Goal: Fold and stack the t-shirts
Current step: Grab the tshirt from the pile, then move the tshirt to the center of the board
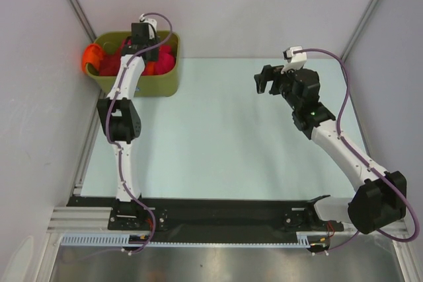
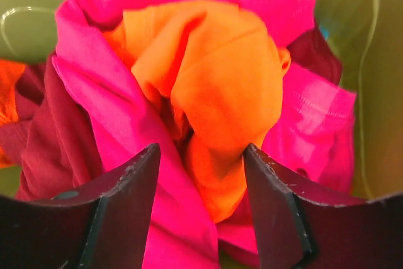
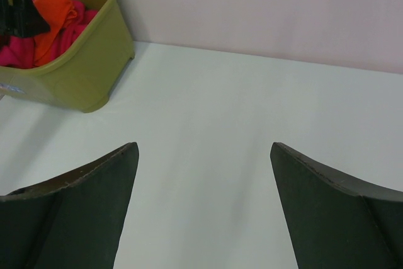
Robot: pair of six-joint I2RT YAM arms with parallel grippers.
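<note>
Several crumpled t-shirts fill the olive bin (image 1: 168,87) at the table's back left. In the left wrist view a bright orange t-shirt (image 2: 214,74) lies on top, wrapped in a magenta one (image 2: 101,92), with a dark red one (image 2: 44,149) at the left. My left gripper (image 2: 201,149) is down in the bin (image 1: 147,44). Its jaws stand apart on either side of a fold of the orange and magenta cloth, and the right finger touches the orange. My right gripper (image 1: 264,80) hovers open over bare table at the right, holding nothing (image 3: 203,146).
Another orange cloth (image 1: 92,57) hangs over the bin's left rim. The bin (image 3: 94,61) sits in the corner close to the back and left walls. The light tabletop (image 1: 225,137) stretches between the two arms. A black rail (image 1: 218,212) runs along the near edge.
</note>
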